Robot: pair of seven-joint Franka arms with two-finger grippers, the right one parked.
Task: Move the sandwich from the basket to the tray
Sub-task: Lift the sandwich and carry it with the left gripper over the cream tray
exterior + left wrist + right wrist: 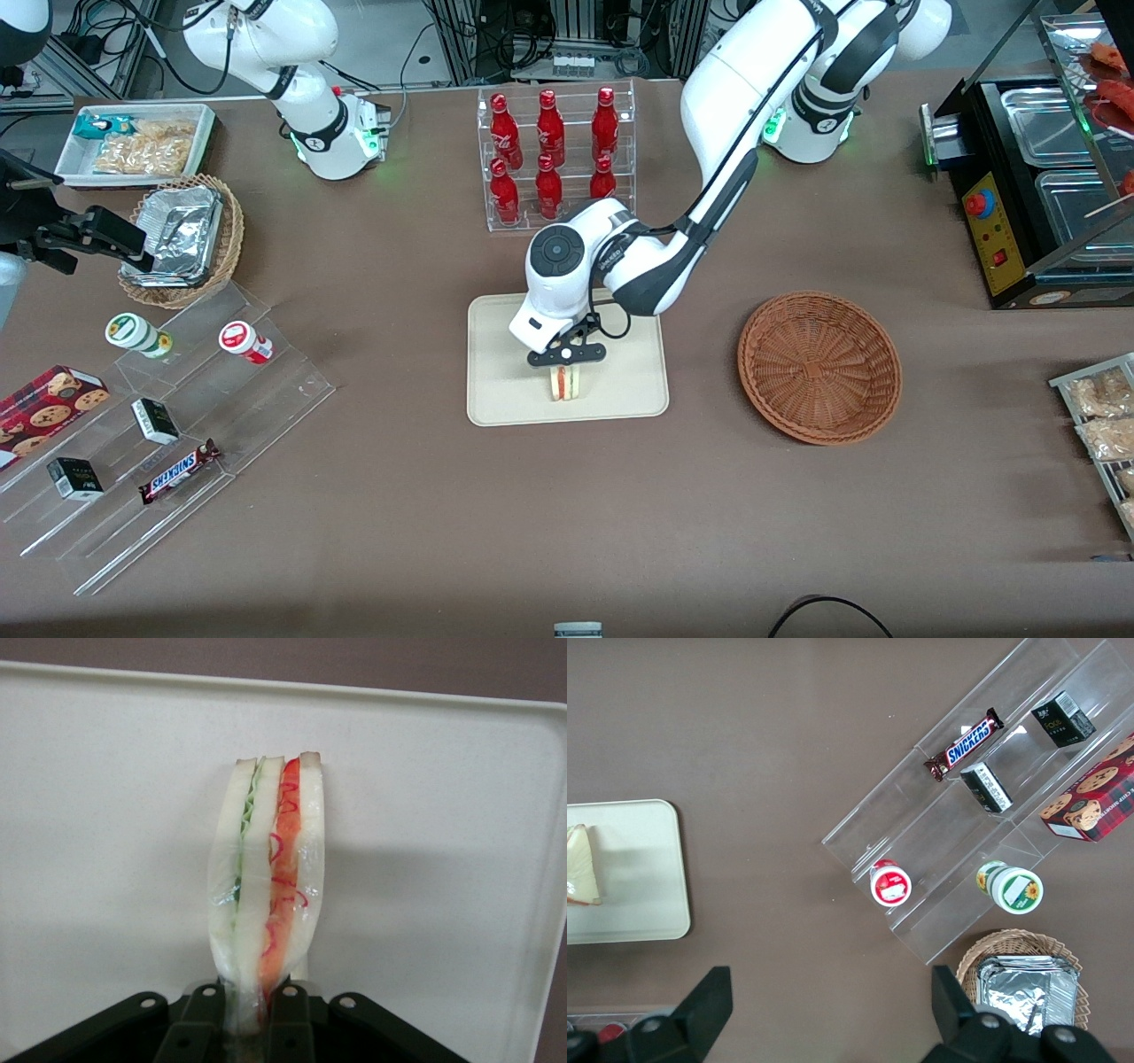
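The sandwich (564,383) is a pale bread wedge with green and red-orange layers, standing on edge over the cream tray (505,372), near the tray's rim closest to the front camera. My left gripper (565,358) reaches down from above and is shut on the sandwich's upper end. In the left wrist view the two black fingers (288,1010) of the gripper (247,1001) pinch the narrow end of the sandwich (266,877) between them. Whether the wedge rests on the tray I cannot tell. The reddish-brown basket (819,366) lies empty toward the working arm's end. The right wrist view shows the sandwich (580,864) over the tray (638,868).
A clear rack of red bottles (551,155) stands farther from the front camera than the tray. Toward the parked arm's end are a clear stepped shelf (168,425) with snacks, a tan basket holding foil (182,237) and a white bin (137,142). A black food warmer (1036,186) stands toward the working arm's end.
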